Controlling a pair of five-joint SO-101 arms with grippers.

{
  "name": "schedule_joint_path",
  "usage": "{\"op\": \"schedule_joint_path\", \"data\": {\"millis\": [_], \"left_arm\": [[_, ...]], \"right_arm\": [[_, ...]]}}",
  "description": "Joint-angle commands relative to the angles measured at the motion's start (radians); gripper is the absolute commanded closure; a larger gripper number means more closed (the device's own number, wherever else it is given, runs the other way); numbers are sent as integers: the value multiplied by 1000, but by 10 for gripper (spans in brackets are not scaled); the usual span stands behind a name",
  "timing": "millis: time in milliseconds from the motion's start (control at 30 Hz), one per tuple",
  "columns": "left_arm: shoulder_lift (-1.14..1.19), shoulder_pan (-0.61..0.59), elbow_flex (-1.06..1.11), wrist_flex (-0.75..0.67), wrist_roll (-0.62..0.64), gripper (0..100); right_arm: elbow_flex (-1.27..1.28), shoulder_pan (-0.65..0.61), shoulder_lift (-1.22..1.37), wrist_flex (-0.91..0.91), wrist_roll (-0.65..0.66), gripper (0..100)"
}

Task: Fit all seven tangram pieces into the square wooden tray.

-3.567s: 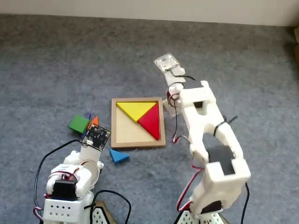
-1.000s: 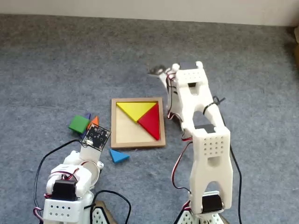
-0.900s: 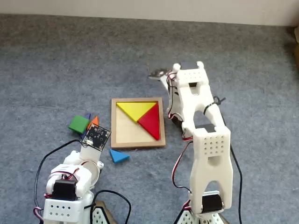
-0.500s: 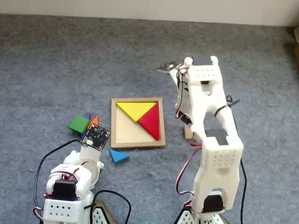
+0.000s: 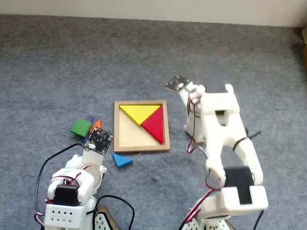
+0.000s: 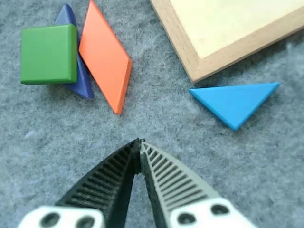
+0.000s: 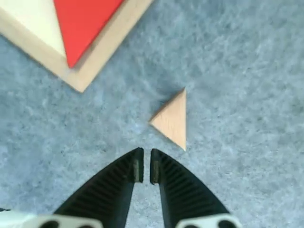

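The wooden tray is laid on a grey carpet, with a yellow triangle fitted at its 12 o'clock side and a red triangle at 3 o'clock. A blue triangle is seen at the tray's 7 o'clock. A green square, an orange parallelogram and a dark blue triangle are clustered at 9 o'clock. A tan triangle is placed near the tray's red corner. The left gripper is pressed closed and empty. The right gripper is narrowed to a slit, with nothing held.
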Motion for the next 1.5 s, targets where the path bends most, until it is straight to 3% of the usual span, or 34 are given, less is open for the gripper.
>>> {"op": "schedule_joint_path", "data": {"millis": [0,133,333,800,1233,1467], "left_arm": [[-31,-4,19,5,8,993],[-31,-4,19,5,8,993],[-31,-4,19,5,8,993],[-31,-4,19,5,8,993],[-31,-4,19,5,8,993],[-31,-4,19,5,8,993]], "right_arm": [[70,24,-111,-82,11,961],[99,24,-136,-117,-54,937],[142,18,-136,-176,-157,782],[308,-48,-122,-403,-155,803],[255,-41,54,-403,-155,841],[223,-39,51,-380,-157,926]]}}
